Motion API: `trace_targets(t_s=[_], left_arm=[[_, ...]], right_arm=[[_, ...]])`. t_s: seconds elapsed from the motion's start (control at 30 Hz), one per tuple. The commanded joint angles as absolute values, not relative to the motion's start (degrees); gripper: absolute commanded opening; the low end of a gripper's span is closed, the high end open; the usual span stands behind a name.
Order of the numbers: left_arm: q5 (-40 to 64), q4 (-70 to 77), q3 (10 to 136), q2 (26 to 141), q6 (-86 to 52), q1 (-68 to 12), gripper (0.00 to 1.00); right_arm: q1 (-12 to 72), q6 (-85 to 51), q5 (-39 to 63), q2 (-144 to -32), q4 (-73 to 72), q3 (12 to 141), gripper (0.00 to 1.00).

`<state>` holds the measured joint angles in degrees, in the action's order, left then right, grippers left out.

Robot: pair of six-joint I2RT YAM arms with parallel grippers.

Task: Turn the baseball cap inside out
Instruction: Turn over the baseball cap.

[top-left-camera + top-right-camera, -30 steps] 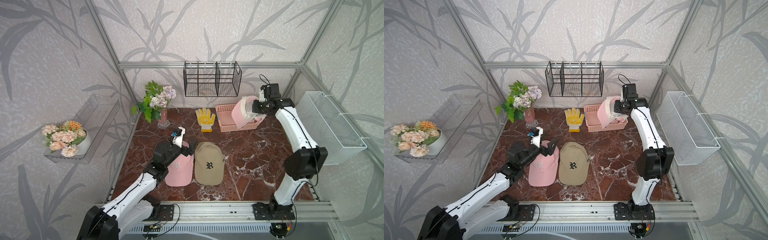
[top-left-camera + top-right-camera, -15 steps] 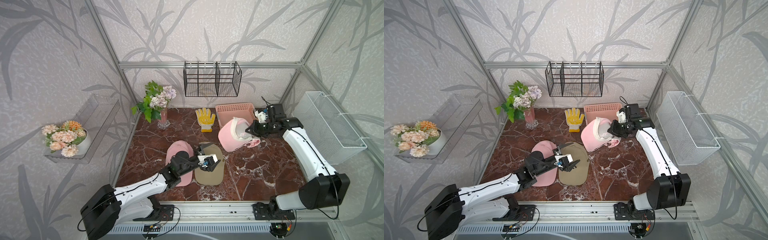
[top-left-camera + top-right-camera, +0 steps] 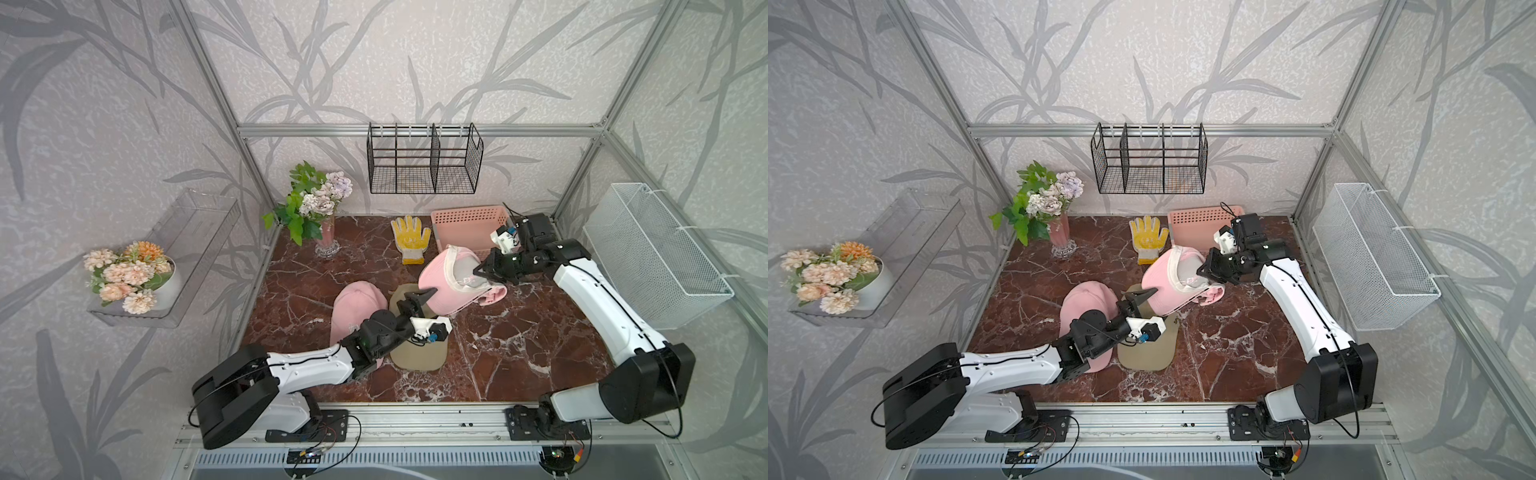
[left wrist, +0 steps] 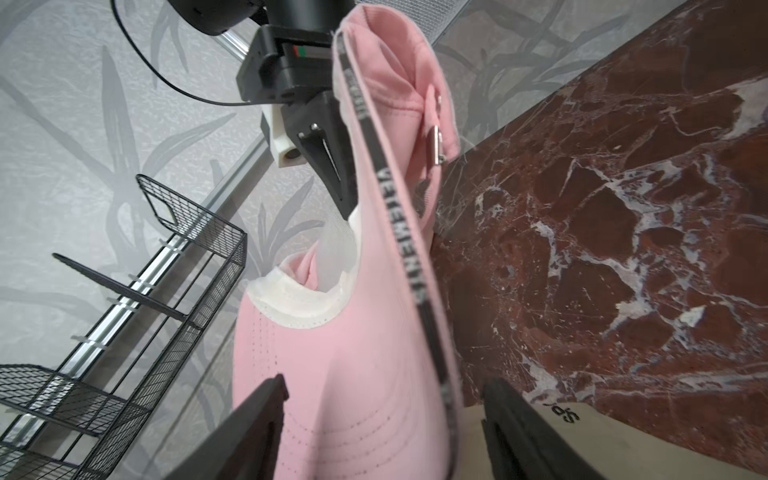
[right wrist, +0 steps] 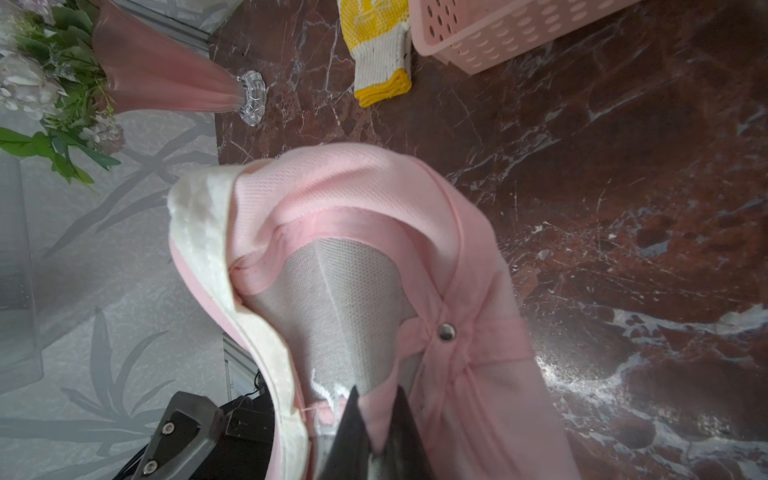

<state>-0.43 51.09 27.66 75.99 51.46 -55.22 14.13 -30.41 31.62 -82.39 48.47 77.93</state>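
The right gripper (image 3: 478, 272) is pinched tight on the back edge of 1 pink baseball cap (image 3: 446, 286) and holds it off the table, right of centre. The cap's hollow faces that gripper, showing grey mesh lining and a white sweatband. The left gripper (image 4: 386, 380) stands wide, 1 finger on either side of the cap's brim. In the left wrist view a gap shows between the brim and 1 finger; whether the other finger touches it I cannot tell.

There is 1 red-brown marble table (image 3: 519, 340), with 2 white and black arms reaching in from its near edge. On the right wall hangs 1 white mesh basket (image 3: 648, 257). On the left wall sits 1 clear shelf (image 3: 195, 232), and on the far wall 1 black wire rack (image 3: 422, 166) with 3 compartments. At the far right of the table lies 1 pink slotted basket (image 3: 469, 224).

There are 3 caps in all. Besides the held one, 1 pink cap (image 3: 357, 303) and 1 tan cap (image 3: 419, 357) lie side by side, the pink one to the left. The left arm partly covers both.

There are 2 bunches of flowers: 1 in a white pot (image 3: 129, 274) on the shelf and 1 in a glass vase (image 3: 320, 216) at the far left. Just left of the pink basket, 1 yellow glove (image 3: 409, 239) lies flat.
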Motion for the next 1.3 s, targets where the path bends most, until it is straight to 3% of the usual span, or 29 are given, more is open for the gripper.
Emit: trace_targets(t_s=[0.0, 0.2, 0.43, 0.5, 0.6, 0.67, 0.77, 1.03, 1.1, 1.27], left_arm=[[-3.2, 56.5, 28.7, 77.4, 52.9, -55.5, 0.70], [-3.2, 58.1, 29.3, 79.9, 52.9, -55.5, 0.61], [-2.2, 55.7, 29.7, 77.3, 50.6, -55.5, 0.19], [-2.0, 50.9, 31.0, 75.1, 48.2, -55.5, 0.12], [-1.6, 39.5, 34.3, 71.3, 43.3, -55.6, 0.06], [-0.9, 32.4, 36.4, 69.1, 39.9, -55.5, 0.02], [-2.6, 25.9, 38.9, 66.6, 31.6, -55.6, 0.00], [-1.2, 6.5, 50.0, 67.1, 10.7, -54.3, 0.00], [1.5, 2.7, 52.9, 68.8, 7.7, -53.3, 0.00], [5.5, -1.2, 57.4, 73.8, -2.5, -49.8, 0.00]], right_arm=[[15.9, -31.9, 33.9, -81.2, 46.2, 76.8, 0.00], [18.1, -33.1, 35.3, -81.5, 44.4, 74.9, 0.00], [19.1, -32.7, 36.1, -81.3, 42.8, 73.1, 0.00], [19.1, -32.2, 35.0, -81.0, 42.2, 72.5, 0.10], [19.1, -30.5, 29.4, -79.5, 42.0, 72.3, 0.34], [19.1, -29.0, 24.2, -77.6, 41.2, 72.1, 0.40], [19.1, -27.0, 14.5, -74.0, 39.5, 71.3, 0.49], [19.1, -21.3, -8.5, -63.9, 37.4, 67.3, 0.56], [19.1, -20.3, -9.9, -62.0, 37.4, 67.3, 0.56], [19.1, -16.2, -0.6, -57.8, 34.5, 66.1, 0.58]])
